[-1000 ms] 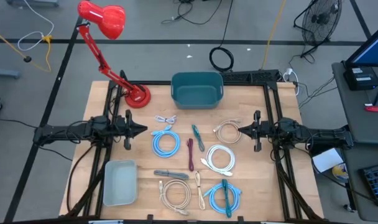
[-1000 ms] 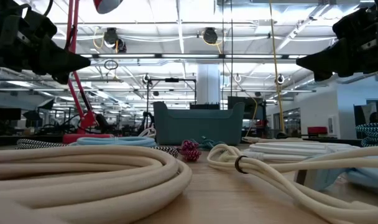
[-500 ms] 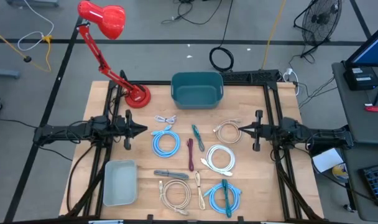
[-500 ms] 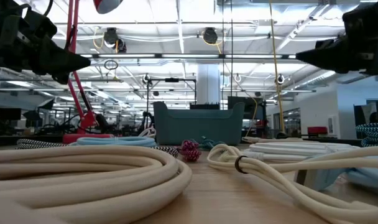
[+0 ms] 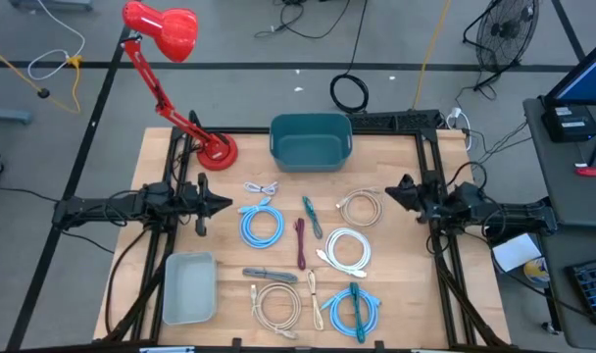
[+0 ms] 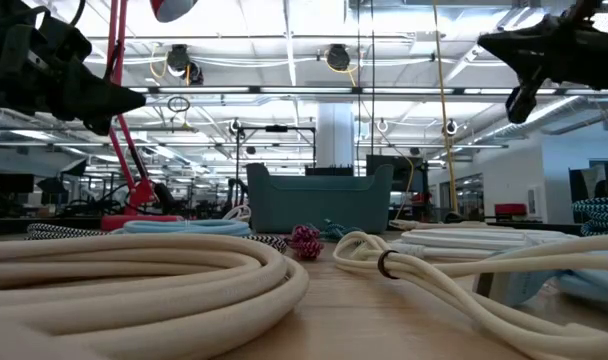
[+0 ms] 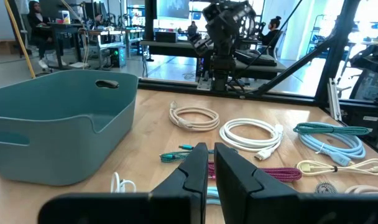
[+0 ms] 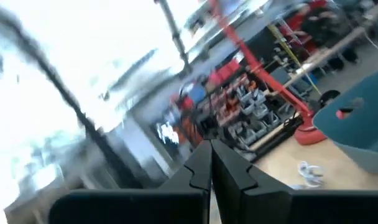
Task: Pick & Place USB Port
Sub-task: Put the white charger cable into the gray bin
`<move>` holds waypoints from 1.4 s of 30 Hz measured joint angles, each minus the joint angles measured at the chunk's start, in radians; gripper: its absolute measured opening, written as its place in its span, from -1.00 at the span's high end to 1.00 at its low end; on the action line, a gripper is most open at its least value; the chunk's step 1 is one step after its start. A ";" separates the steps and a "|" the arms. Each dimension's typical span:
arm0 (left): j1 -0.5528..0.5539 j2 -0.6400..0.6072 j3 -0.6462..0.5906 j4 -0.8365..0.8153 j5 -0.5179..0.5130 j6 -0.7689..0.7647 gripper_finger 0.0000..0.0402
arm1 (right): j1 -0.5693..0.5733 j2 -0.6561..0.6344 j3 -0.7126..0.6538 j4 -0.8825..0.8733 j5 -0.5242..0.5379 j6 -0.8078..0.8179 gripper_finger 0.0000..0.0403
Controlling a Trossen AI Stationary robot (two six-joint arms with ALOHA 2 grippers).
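Fingers (image 7: 197, 169) of the left gripper (image 5: 229, 206) sit all but closed on nothing; the right gripper (image 5: 391, 192) is clenched, also bare. Both hang forward of the teal bin (image 5: 311, 140), whose floor shows bare, like the pale tray (image 5: 189, 286). USB cables (image 5: 262, 226) lie coiled before the bin; the maroon cable (image 5: 300, 242) runs lengthwise straight away from it.

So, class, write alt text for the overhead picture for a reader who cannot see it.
Coiled cables lie on a wooden table between two dark robot arms, the left end effector and the right end effector raised at either side and holding nothing. A teal bin and a red desk lamp stand at the far edge, and a pale tray sits near the left corner.
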 joint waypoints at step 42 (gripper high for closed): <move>0.046 0.000 -0.001 0.697 -0.512 -0.314 0.85 | 0.000 0.000 0.000 0.096 0.644 0.227 1.00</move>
